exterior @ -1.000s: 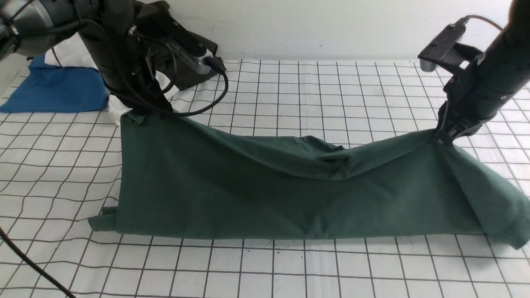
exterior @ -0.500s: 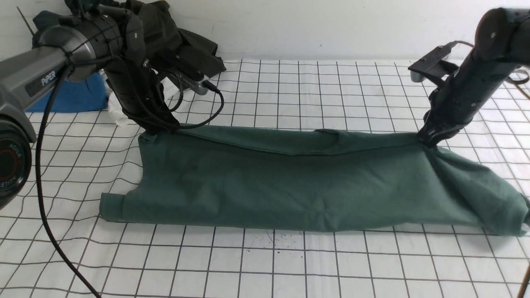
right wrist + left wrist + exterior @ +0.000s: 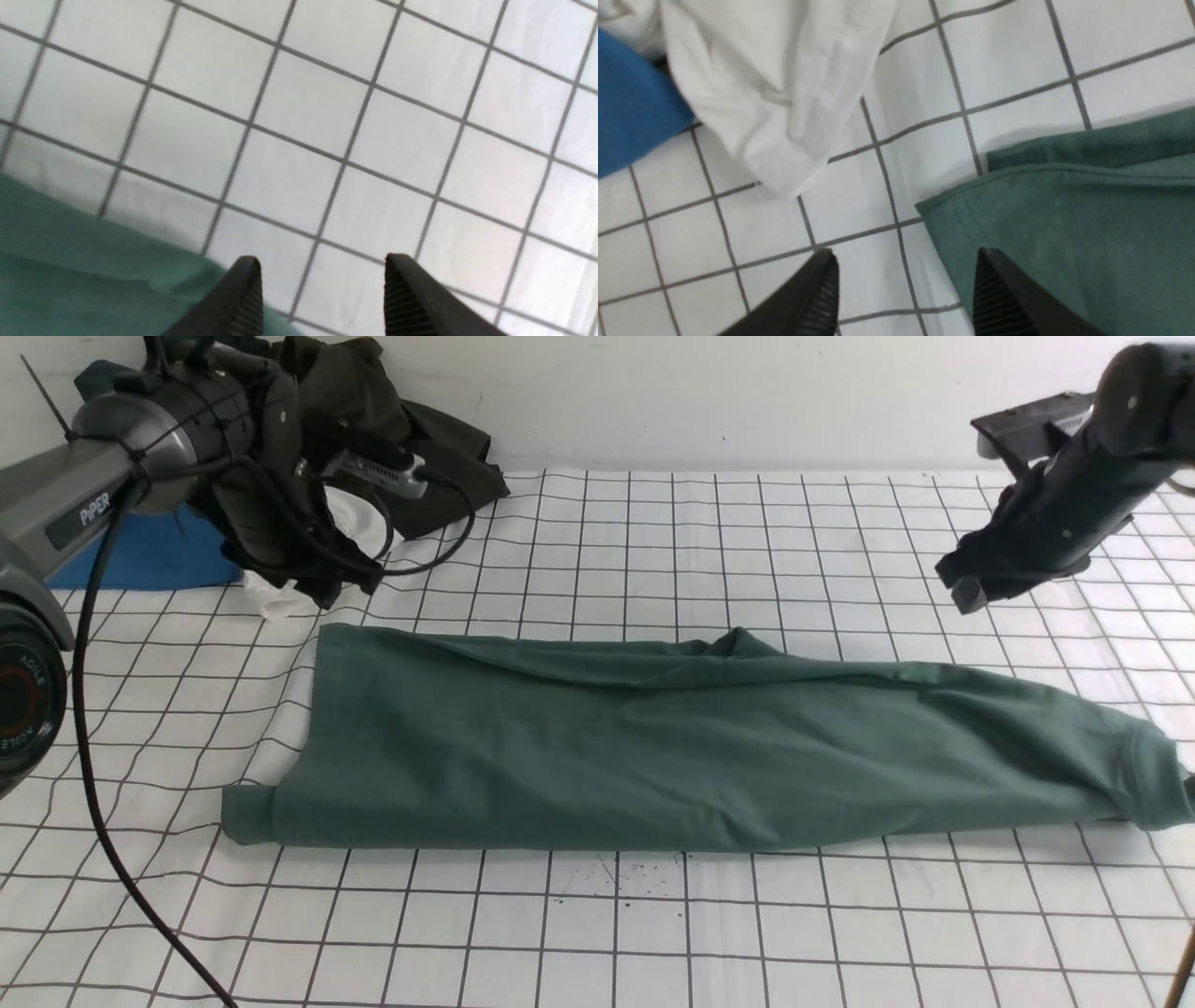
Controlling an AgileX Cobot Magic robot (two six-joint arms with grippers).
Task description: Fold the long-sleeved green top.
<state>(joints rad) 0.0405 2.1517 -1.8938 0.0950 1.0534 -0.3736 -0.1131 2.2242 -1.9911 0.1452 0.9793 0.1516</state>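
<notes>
The grid-lined table (image 3: pixel 653 933) holds the green long-sleeved top (image 3: pixel 653 756), and far left a blue garment (image 3: pixel 149 558), white cloth (image 3: pixel 278 603), dark garment (image 3: pixel 443 453).

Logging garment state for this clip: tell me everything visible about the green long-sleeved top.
The green long-sleeved top is muted teal-green, jersey-looking fabric, folded lengthwise into a long band lying flat across the checked tablecloth, with a stitched hem at its left end and a small peak along its far edge. The open left pincer and right pincer hover off it.

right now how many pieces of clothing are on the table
4: teal-green jersey top spread mid-table; bright blue cloth, white cloth and dark olive garment far left. The left arm may hide more.
</notes>
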